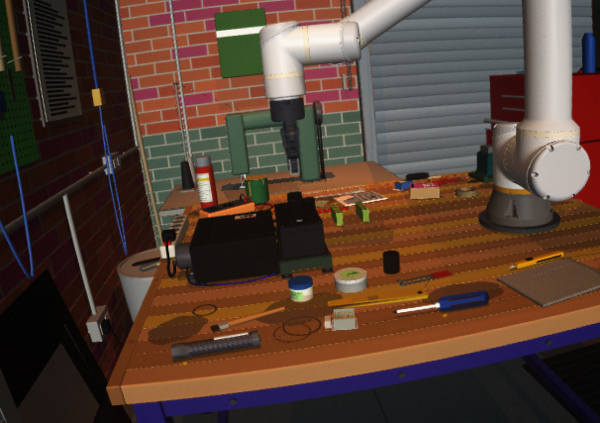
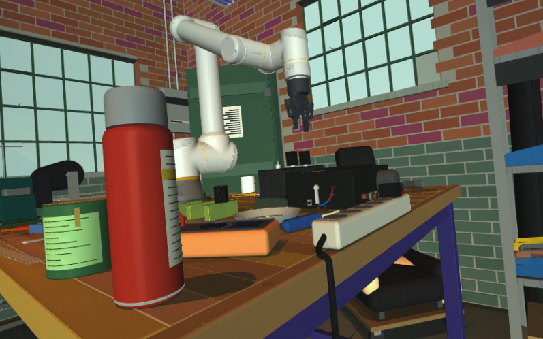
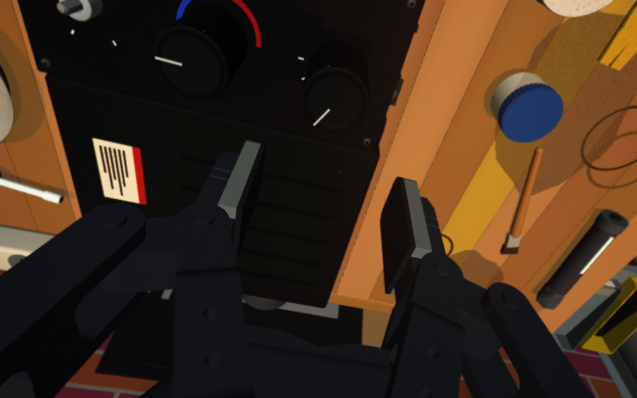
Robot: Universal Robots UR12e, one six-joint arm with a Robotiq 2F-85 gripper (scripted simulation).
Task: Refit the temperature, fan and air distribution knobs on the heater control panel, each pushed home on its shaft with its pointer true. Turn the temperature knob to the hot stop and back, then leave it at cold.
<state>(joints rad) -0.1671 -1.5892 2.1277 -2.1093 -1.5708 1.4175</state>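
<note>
The heater control panel [image 3: 222,74] lies face up on the black housing [image 1: 232,243] at the bench's left side. The temperature knob [image 3: 192,62] sits under its blue and red arc, its pointer level toward the left in the wrist camera. A second knob [image 3: 333,99] sits to its right with a slanted pointer. A bare shaft [image 3: 71,7] shows at the panel's far left. A loose black knob [image 1: 391,261] stands on the bench, right of the housing. My gripper [image 1: 294,167] hangs open and empty high above the housing [image 2: 324,183].
A green press stands behind the housing, against the brick wall. A red spray can [image 1: 205,181] and a green tin [image 1: 257,189] stand at the back left. A tape roll [image 1: 350,279], a blue-lidded jar [image 1: 301,288], a screwdriver [image 1: 445,302] and a brush lie in front.
</note>
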